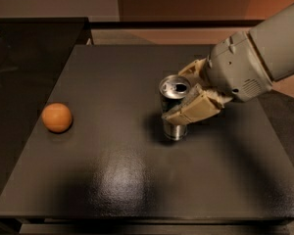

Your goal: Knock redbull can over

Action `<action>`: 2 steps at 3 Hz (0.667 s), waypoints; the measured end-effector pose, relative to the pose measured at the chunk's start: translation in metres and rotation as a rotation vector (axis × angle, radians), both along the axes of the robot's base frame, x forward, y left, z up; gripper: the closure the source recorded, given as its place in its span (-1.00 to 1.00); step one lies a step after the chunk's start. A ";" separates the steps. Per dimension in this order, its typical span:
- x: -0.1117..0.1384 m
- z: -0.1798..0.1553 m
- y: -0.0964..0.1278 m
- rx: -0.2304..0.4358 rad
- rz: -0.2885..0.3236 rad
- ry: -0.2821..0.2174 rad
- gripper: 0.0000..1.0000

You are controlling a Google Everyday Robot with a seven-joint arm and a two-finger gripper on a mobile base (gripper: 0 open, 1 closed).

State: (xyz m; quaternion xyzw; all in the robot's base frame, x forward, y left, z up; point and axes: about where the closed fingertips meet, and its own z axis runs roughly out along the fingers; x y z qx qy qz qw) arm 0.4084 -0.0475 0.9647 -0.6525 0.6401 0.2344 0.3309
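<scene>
- The can (pixel 174 88) is upright above the dark surface (pixel 112 180), a little toward 3 o'clock from the middle. Its shiny silver top is facing up and its opening is showing.
- The pincer (pixel 175 94) is sitting right at the can, with its two pale fingers (pixel 193 109) closed on the can and holding it.
- The nearer finger is lying across the front of the can at about mid-height and hiding part of its side. The other finger is showing behind the can's rim, toward 2 o'clock.
- The bottom of the can is showing below the near finger and is off the surface.
- The grey arm (pixel 255 58) is reaching in from 2 o'clock — its bulky housing is hanging over the right part of the surface.
- An orange (pixel 57 117) is lying toward 9 o'clock from the can, well apart from it and near the left edge.
- A shadow is falling on the surface just beside the can's base, toward 9 o'clock.
</scene>
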 end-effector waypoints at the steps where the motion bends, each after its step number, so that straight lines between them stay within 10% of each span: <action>1: 0.010 0.000 -0.012 -0.106 -0.051 0.011 1.00; 2: 0.020 -0.013 -0.026 -0.242 -0.099 0.054 1.00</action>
